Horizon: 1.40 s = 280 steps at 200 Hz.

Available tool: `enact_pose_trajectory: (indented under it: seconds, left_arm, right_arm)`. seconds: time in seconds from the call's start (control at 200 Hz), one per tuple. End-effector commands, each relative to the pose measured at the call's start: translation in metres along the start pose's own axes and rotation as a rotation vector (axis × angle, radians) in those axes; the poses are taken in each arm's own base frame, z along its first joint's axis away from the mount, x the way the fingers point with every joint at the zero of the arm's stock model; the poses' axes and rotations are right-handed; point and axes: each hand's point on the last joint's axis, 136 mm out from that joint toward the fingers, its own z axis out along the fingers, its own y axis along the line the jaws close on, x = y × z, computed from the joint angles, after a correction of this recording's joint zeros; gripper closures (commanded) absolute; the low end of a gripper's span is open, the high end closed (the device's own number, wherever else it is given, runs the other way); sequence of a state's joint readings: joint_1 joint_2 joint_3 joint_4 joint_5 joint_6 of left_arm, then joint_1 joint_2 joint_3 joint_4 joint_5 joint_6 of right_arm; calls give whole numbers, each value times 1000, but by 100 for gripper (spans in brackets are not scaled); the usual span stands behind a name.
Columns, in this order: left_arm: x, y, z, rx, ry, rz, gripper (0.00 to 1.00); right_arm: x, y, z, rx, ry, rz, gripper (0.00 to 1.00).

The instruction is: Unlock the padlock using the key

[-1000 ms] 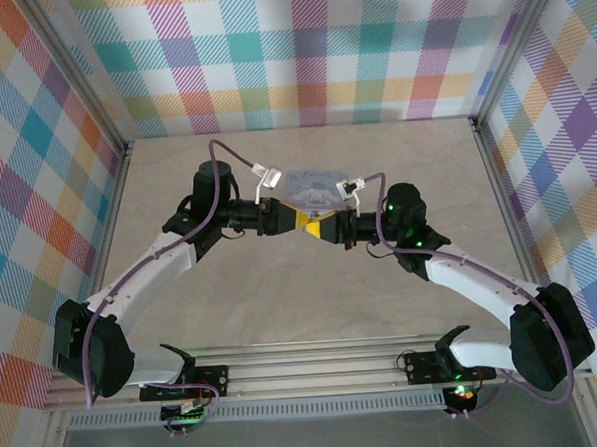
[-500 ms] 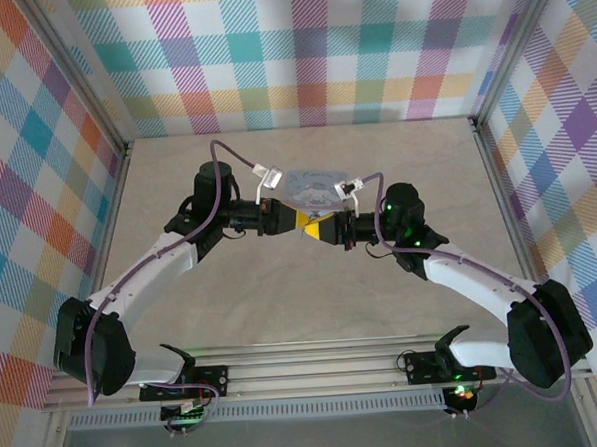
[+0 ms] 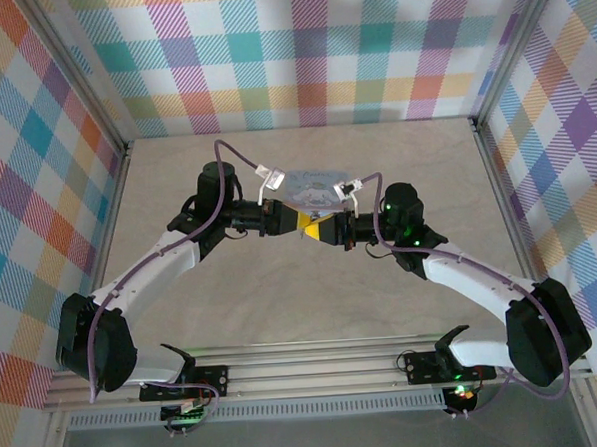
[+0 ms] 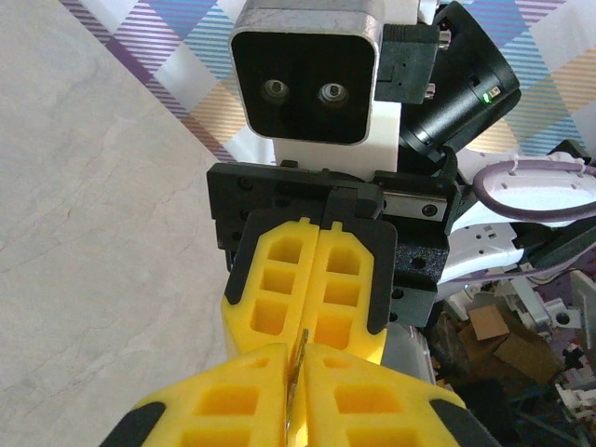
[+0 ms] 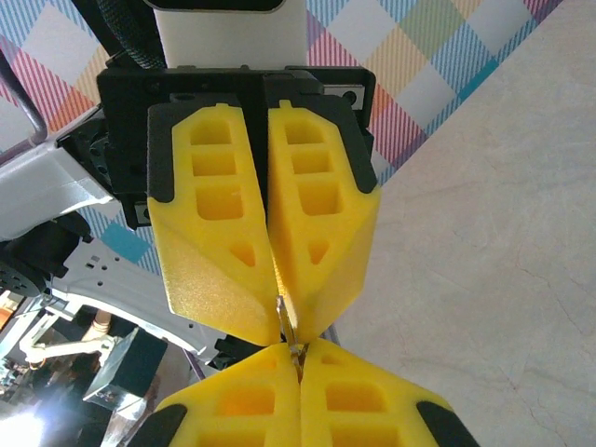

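Observation:
My two grippers meet tip to tip above the middle of the table. The left gripper (image 3: 303, 221) and the right gripper (image 3: 325, 228) both have yellow fingers pressed together. A thin metal key (image 4: 299, 371) stands edge-on in the seam of the left gripper (image 4: 300, 361), and its tip reaches the shut fingers of the right gripper (image 4: 315, 331). In the right wrist view the key (image 5: 288, 326) runs from the left gripper (image 5: 277, 312) down into the seam of the right gripper (image 5: 300, 358). The padlock is out of view.
A pale blue tin box (image 3: 312, 186) lies on the table just behind the joined grippers. Bare beige tabletop (image 3: 283, 304) spreads in front and to both sides. Checked walls and metal rails (image 3: 496, 173) close in the table.
The left gripper's fingers have closed onto the key. The left wrist has shifted slightly right toward the right gripper, which has stayed shut and almost still.

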<state>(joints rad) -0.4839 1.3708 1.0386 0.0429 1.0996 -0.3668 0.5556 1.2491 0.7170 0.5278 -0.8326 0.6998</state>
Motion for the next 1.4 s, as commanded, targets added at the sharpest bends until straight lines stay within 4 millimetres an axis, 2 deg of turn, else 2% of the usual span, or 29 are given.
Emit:
enact_pose_trajectory:
  seconds: [0.0, 0.17, 0.255, 0.455, 0.55, 0.625, 0.73, 0.9, 1.395]
  left_arm:
    - [8, -10, 7, 43, 54, 19, 92]
    - [11, -14, 7, 55, 88, 45, 100]
    - [12, -15, 7, 58, 106, 51, 100]
    - [11, -9, 8, 27, 128, 54, 100]
    - [13, -2, 9, 3, 139, 19, 100]
    - [13, 3, 8, -21, 140, 13, 100]
    - [13, 3, 7, -20, 151, 8, 100]
    - [15, -1, 6, 1, 187, 12, 100]
    - [12, -8, 6, 27, 198, 16, 100]
  right_arm:
    - [-8, 4, 0, -17, -12, -27, 100]
    - [-6, 1, 1, -9, 0, -18, 100]
    - [-6, -1, 0, 12, 2, -16, 100]
    - [-5, -9, -6, 99, -9, -16, 76]
    - [-5, -12, -10, 135, -18, -11, 60]
    - [-4, -12, -13, 155, -27, -5, 55]
    - [0, -11, -17, 168, -30, -1, 54]
    - [6, -8, -20, 158, -19, 1, 60]
    - [9, -4, -9, 69, 43, 36, 67]
